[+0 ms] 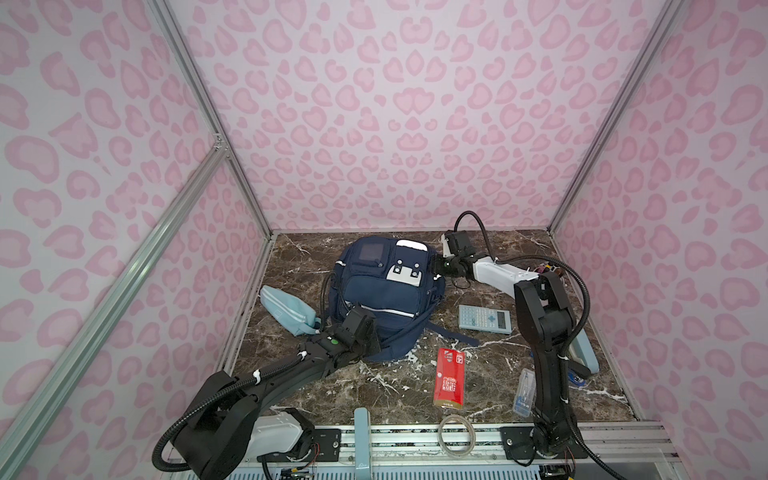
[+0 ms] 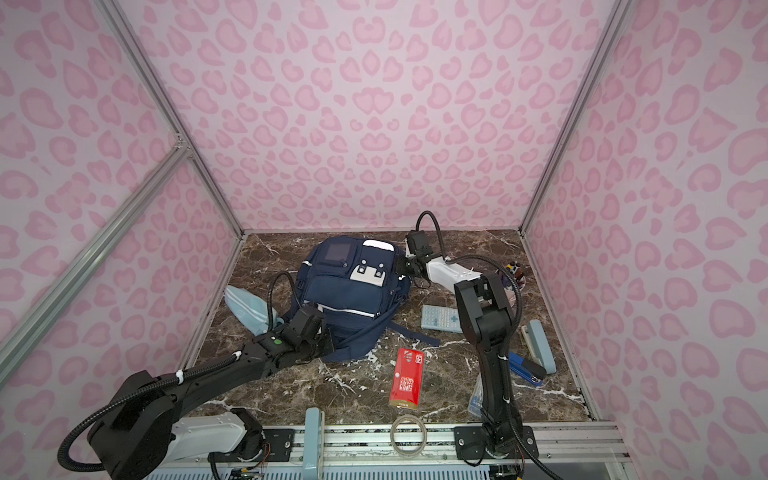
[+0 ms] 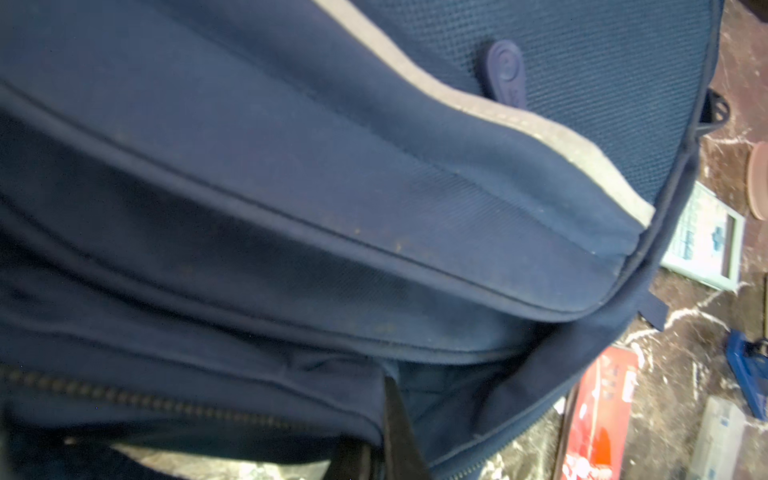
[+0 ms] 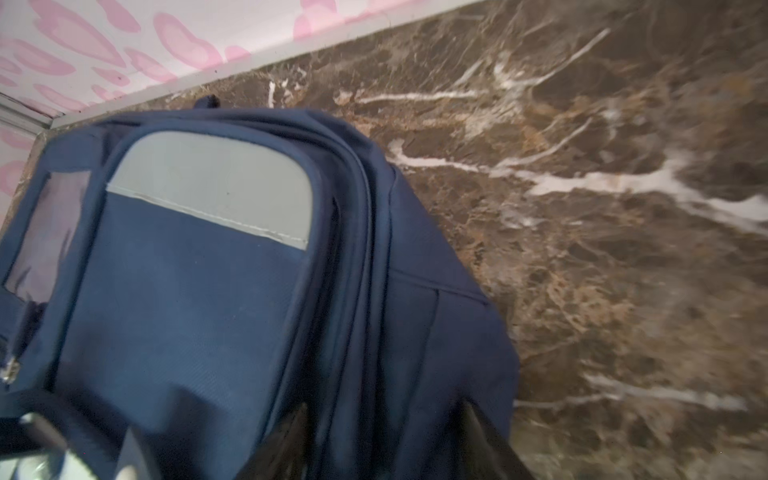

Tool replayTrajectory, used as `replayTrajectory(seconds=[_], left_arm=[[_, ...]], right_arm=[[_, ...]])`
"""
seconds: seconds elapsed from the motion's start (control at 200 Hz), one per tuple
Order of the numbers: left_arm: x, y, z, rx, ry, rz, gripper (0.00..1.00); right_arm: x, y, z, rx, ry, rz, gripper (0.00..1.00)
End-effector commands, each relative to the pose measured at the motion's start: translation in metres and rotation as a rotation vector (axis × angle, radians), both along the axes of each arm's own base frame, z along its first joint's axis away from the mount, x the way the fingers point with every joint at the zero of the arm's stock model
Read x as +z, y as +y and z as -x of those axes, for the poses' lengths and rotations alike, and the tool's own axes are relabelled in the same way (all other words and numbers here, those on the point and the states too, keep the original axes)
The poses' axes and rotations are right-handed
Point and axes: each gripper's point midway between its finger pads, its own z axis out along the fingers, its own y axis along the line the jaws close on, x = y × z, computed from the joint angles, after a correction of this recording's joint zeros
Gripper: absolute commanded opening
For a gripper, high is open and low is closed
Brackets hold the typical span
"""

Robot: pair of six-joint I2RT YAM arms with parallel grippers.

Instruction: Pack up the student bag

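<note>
**Large navy-blue white-striped fabric student bag (image 1: pixel 384 299)**

Laid on brown marble tabletop (image 4: pixel 623 291), between both grippers. Left gripper (image 3: pixel 386 449): closed against the bag's zipped edge; fingertips cropped, masked by its wrist in both top views. Right gripper (image 4: pixel 384 440): jaws apart, astride the side seam.

The jaws of my left gripper (image 3: pixel 384 419) pinch shut on a fold of the navy student bag (image 3: pixel 291 187), which fills my view, while a red packet (image 3: pixel 598 415) and a calculator (image 3: pixel 702 237) lie on the marble tabletop (image 3: pixel 673 374) beside it.
</note>
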Motion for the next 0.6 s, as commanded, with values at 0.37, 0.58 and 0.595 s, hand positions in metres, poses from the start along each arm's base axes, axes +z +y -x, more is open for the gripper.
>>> replayTrajectory(seconds=[0.37, 0.58, 0.595], left_arm=[[0.012, 0.036, -0.045, 0.057, -0.053, -0.125, 0.13], [0.025, 0.042, -0.094, 0.088, -0.080, -0.135, 0.18], [0.026, 0.042, -0.096, 0.089, -0.080, -0.138, 0.18]], right_arm=[[-0.050, -0.078, 0.098, -0.104, 0.210, 0.288, 0.41], [-0.027, -0.082, 0.128, -0.067, 0.191, 0.365, 0.42], [-0.027, -0.083, 0.132, -0.065, 0.196, 0.375, 0.42]])
